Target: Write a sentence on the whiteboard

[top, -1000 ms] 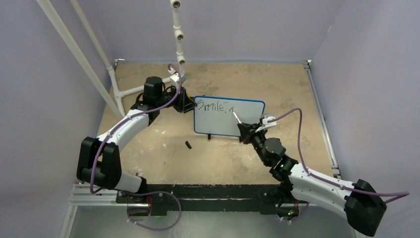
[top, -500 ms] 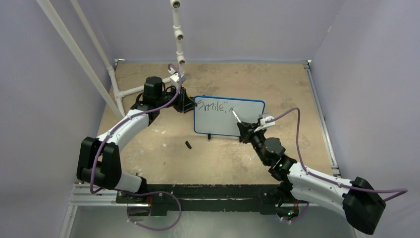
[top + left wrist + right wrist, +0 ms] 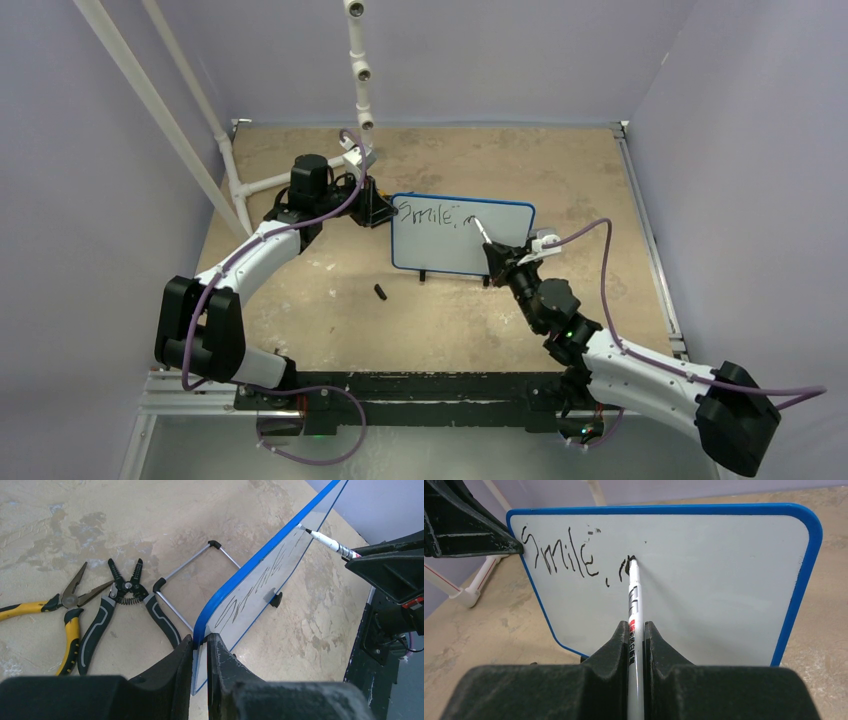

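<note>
One whiteboard (image 3: 440, 252), one marker (image 3: 634, 592), two end effectors, two hand tools and one small black piece (image 3: 380, 292) lying alone on the surface (image 3: 450, 325).

The whiteboard stands upright on its feet near the middle of the surface, its written face towards the arms' bases. The left end effector (image 3: 200, 645) is closed to a narrow gap on the board's blue frame at its left edge, near the upper corner, with one finger on each face. The right end effector (image 3: 636, 627) is clamped on the marker's white barrel, which runs out between its fingers to the board. The black tip touches the white face just right of the writing.

The sentence (image 3: 559, 555) so far is a single line along the top left, reading "Smile," with a small hooked stroke after the comma (it looks like the start of an "m"), and the marker tip sits at that stroke.

Behind the board, in the left wrist view, the yellow-handled pliers (image 3: 60, 605) and the grey-handled wire strippers (image 3: 123, 586) lie side by side on the surface, close to the board's wire stand (image 3: 190, 565).
</note>
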You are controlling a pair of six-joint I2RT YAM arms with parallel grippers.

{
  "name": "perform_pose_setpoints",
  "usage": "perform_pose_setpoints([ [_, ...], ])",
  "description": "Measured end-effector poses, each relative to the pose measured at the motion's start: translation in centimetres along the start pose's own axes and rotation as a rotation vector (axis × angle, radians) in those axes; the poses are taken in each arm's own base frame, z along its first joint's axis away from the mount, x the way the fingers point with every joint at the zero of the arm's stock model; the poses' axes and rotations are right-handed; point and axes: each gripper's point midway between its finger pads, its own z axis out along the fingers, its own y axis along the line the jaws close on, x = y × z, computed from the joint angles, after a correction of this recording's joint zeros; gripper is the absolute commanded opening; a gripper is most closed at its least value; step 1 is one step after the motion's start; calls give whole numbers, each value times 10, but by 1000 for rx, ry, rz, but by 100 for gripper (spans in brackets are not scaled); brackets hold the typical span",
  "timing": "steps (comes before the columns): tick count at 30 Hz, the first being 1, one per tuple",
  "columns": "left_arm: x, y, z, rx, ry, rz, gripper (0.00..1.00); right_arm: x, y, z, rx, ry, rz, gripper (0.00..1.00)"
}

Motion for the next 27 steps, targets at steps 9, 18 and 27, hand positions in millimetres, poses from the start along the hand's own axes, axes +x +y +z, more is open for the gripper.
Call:
perform_pose_setpoints([
  [9, 0, 0, 0, 0, 0, 1, 0, 2, -3, -2, 22, 11, 36, 0],
  [18, 0, 0, 0, 0, 0, 1, 0, 13, -3, -4, 28, 55, 81, 0],
  [27, 0, 0, 0, 0, 1, -1, 0, 16, -3, -9, 22, 79, 86, 0],
])
